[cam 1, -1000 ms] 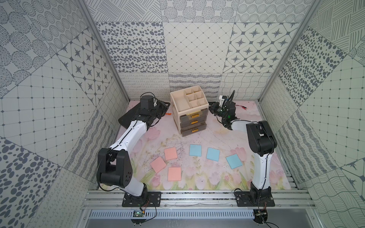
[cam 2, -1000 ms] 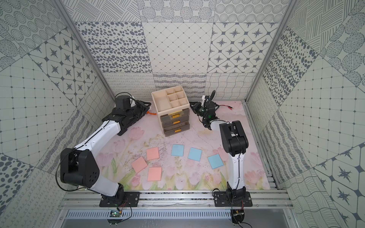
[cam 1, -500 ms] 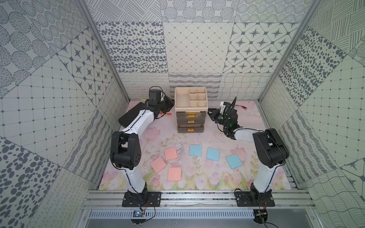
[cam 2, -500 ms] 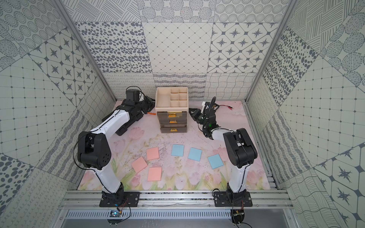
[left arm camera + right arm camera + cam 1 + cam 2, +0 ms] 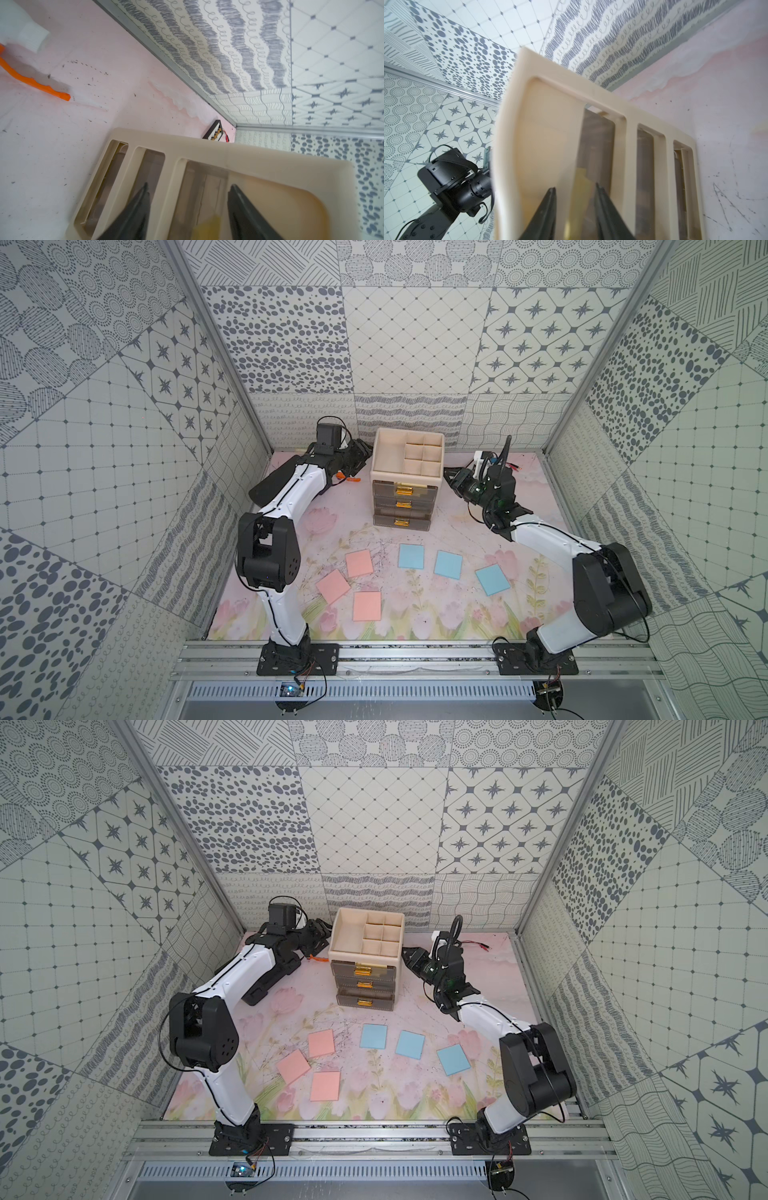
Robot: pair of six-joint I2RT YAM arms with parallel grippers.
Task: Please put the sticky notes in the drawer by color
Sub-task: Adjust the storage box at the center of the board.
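Sticky notes on mat before drawer unit; left tool, right tool seemingly crowd its sides.

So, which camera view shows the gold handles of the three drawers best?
A top view: all three gold handles face that camera on the front of the drawer unit. Both top views show them alike. The wrist views see only the unit's side walls, so no handle appears.

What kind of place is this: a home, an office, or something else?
Most likely a robot test cell. Grey-patterned wall panels enclose a flowered pink table mat, and two white-and-black robot arms are bolted to an aluminium rail at its front edge.
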